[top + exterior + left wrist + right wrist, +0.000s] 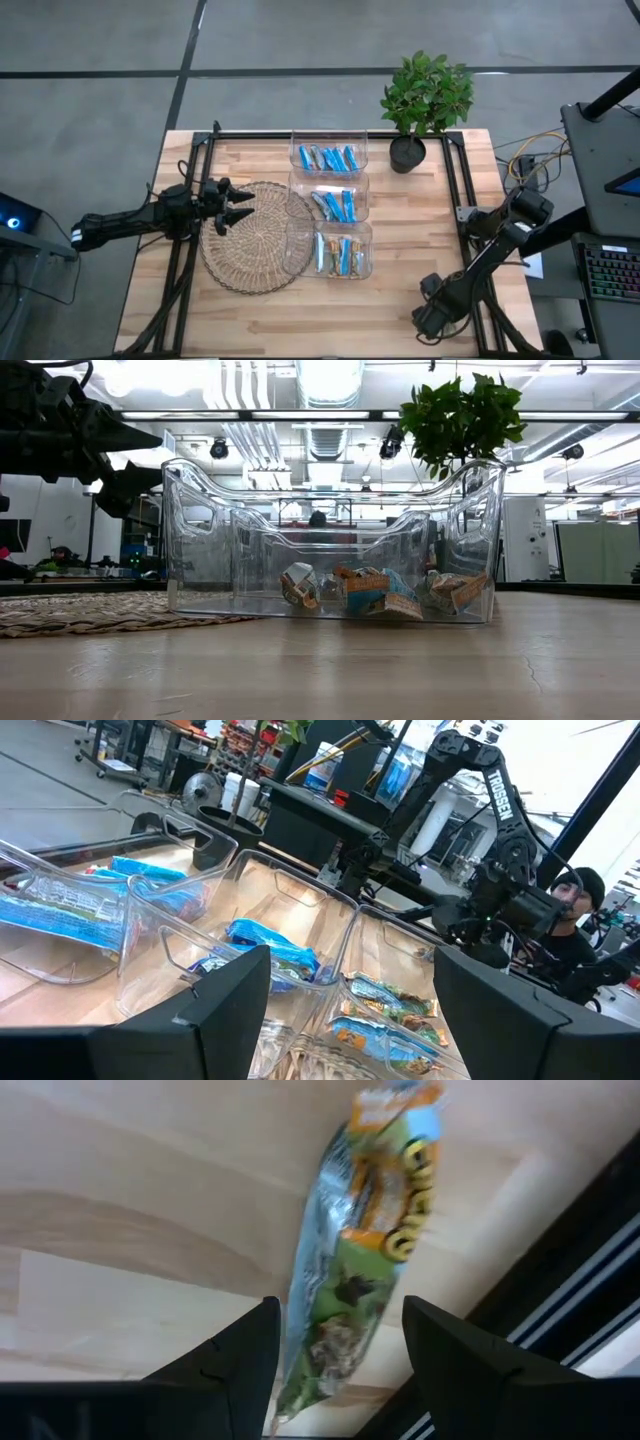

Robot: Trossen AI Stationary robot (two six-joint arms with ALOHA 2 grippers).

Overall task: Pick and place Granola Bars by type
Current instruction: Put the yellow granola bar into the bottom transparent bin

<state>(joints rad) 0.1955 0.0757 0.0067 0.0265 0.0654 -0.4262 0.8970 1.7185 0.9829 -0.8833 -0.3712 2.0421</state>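
Three clear bins [330, 203] stand in a row at mid-table and hold granola bars [335, 205], mostly blue-wrapped. My right gripper [432, 318] is near the table's near right corner and points steeply down. One bar with a green, orange and pale blue wrapper [365, 1250] sits between its fingers. My left gripper [240, 207] hovers level over the left part of a round woven mat [255, 240]. It is open and empty, and it points at the bins. My right gripper [340, 1305] has the bar's near end [320, 1370] between its two fingers, which come from above and slant down. The bar runs on past the fingertips along their line toward the wooden tabletop. Whether its far end touches the table I cannot tell.
A potted plant [425, 100] stands at the far right of the table. A black frame rail [455, 190] runs along the table's right side, close to my right gripper. Bare wood lies between the bins and that rail. A person [580, 910] is beyond the right side.
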